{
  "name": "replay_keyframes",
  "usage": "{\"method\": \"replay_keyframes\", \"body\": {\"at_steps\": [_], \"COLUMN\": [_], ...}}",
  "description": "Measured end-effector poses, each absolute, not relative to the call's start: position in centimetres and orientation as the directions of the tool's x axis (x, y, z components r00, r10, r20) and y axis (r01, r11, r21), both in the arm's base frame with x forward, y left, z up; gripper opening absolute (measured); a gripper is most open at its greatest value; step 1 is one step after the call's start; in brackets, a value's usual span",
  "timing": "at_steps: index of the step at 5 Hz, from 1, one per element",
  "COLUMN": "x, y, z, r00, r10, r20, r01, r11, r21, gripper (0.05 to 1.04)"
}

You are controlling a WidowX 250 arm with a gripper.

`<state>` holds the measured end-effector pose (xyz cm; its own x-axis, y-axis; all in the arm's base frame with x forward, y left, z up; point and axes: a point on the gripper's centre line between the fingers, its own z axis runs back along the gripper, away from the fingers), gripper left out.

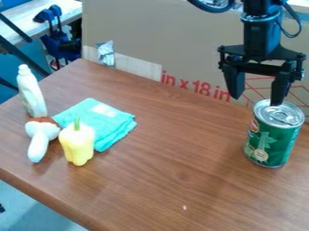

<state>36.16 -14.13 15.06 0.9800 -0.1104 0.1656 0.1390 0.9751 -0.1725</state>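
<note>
Wood table [175, 180]; upper right, gripper [256, 100] near upright can [273, 140], 2 fingers spread; can not yet grasped; towel [114, 124], pepper [77, 146] at left.

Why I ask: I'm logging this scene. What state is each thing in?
Gripper, open
Can, upright, lid closed
Cloth, folded
Pepper, upright, whole
Bottle, standing
Brown-and-white toy, lying down
</note>
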Motion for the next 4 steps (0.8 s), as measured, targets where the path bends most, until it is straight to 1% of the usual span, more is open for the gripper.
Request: {"method": "replay_keyframes", "body": {"at_steps": [1,2,3,4], "x": [36.1,37.5,37.9,38.3], "y": [-14.1,-14.5,-15.6,-16.4], "z": [13.5,12.8,12.0,11.4], "r00": [0.986,0.973,0.952,0.936], "r10": [-0.109,-0.092,-0.105,-0.081], "r20": [0.128,0.214,0.287,0.343], "r01": [0.129,0.121,0.138,0.127], "r11": [0.978,0.984,0.986,0.985], "r21": [-0.165,-0.128,-0.098,-0.113], "gripper": [1.001,1.001,1.001,1.001]}}
